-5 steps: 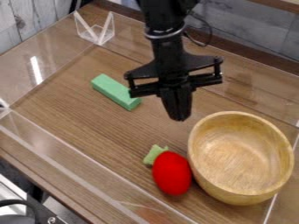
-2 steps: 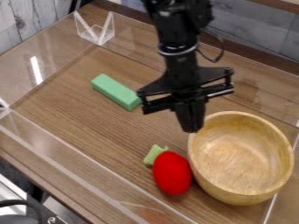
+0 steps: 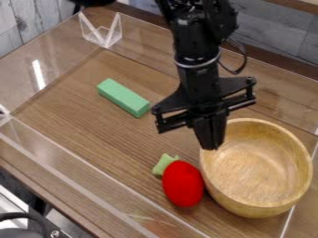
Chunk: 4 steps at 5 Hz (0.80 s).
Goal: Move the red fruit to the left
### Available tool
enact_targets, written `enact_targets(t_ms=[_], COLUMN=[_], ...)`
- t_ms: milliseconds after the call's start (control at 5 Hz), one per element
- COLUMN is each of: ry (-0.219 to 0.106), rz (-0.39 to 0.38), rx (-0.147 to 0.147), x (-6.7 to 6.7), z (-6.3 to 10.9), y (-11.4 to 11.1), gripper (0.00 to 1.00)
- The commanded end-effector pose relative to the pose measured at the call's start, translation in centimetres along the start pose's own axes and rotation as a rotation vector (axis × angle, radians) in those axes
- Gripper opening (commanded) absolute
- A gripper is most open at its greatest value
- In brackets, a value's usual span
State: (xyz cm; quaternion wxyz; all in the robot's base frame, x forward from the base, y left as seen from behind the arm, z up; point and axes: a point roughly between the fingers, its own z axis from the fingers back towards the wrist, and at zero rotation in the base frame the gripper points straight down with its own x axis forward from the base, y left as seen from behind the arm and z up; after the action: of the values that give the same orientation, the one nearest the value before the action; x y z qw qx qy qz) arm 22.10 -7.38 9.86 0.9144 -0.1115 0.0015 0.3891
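The red fruit is small, matte and rounded, with a light green stem tip at its upper left. It lies on the wooden table close to the front, just left of the wooden bowl. My gripper points almost straight down, its black fingers pressed together into one tip with nothing between them. That tip hangs just above and slightly right of the fruit, near the bowl's left rim, and I cannot tell whether it touches anything.
A flat green rectangular block lies on the table to the left. A clear wire-like stand sits at the back left. Transparent walls edge the work area on the left and front.
The gripper has travelled right and toward the front, sinking a little, and its wrist has rolled. It now hangs over the fruit beside the bowl's rim. Fruit, bowl and block have not moved.
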Motion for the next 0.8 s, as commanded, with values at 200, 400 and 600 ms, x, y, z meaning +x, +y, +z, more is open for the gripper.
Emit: enact_targets(t_ms=[200,400,600], ry=[-0.05,-0.049,-0.053], rz=[0.177,0.215,0.172], rx=[-0.047,-0.05,-0.032], x=[0.8,-0.2,-0.3], z=[0.9,1.7,1.2], y=[-1.2,-1.4,0.1], gripper=[0.0,0.0,1.0])
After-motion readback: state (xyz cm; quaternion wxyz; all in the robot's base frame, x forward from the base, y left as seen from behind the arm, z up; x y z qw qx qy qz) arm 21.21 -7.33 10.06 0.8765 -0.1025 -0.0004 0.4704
